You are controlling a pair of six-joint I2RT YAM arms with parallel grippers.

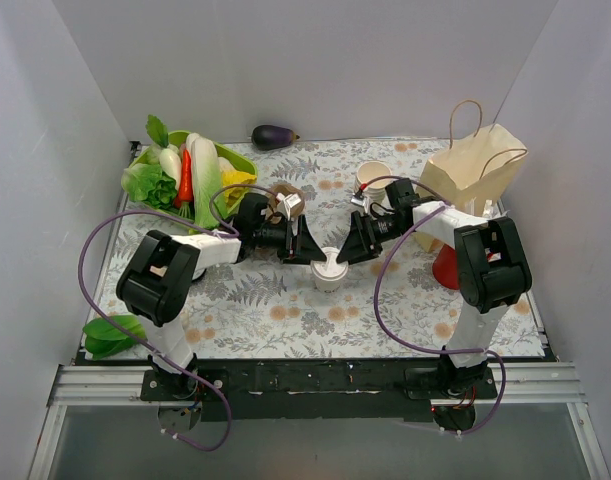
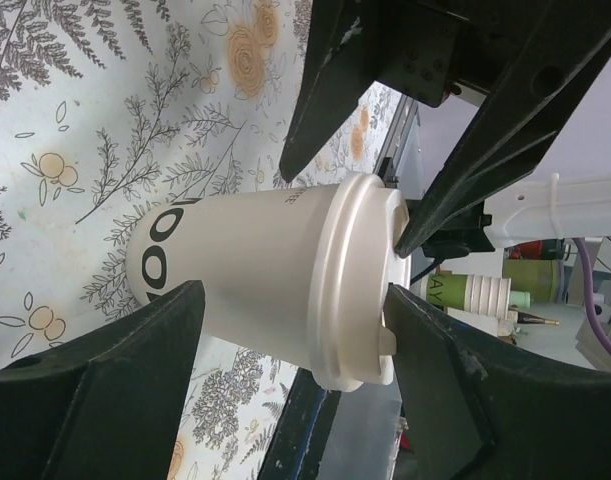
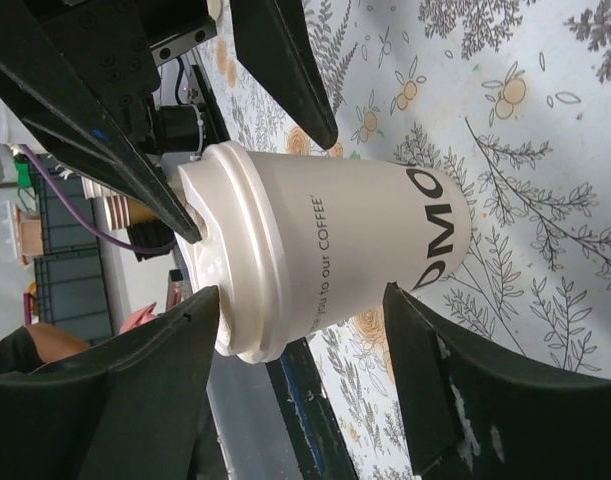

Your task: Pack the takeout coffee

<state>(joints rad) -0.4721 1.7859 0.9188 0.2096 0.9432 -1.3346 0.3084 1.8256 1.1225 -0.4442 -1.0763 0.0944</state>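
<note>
Since it is thin paper with a snap-on plastic lid point(image 2: 360, 285), the coffee cup point(image 1: 330, 270) will likely handle as light and easily dented. Whether it holds any drink cannot be told, so it is safest treated as full and kept upright. It stands in the middle of the flowered table point(image 1: 265, 310), between the two arms and well apart from the paper bag point(image 1: 475, 170) at the far right.

The left gripper point(image 1: 310, 250) and the right gripper point(image 1: 353, 246) close in on it from either side. Both pairs of jaws are spread wide, and neither looks clamped on the cup. In the wrist views one fingertip of each arm touches the top of the lid.

The smooth wall may slip, and a hard squeeze at mid-height would probably buckle it. The best hold, in my judgement, is across the wall just under the lid, where the rolled rim stiffens the paper. Lifting by the lid alone risks popping it off.
</note>
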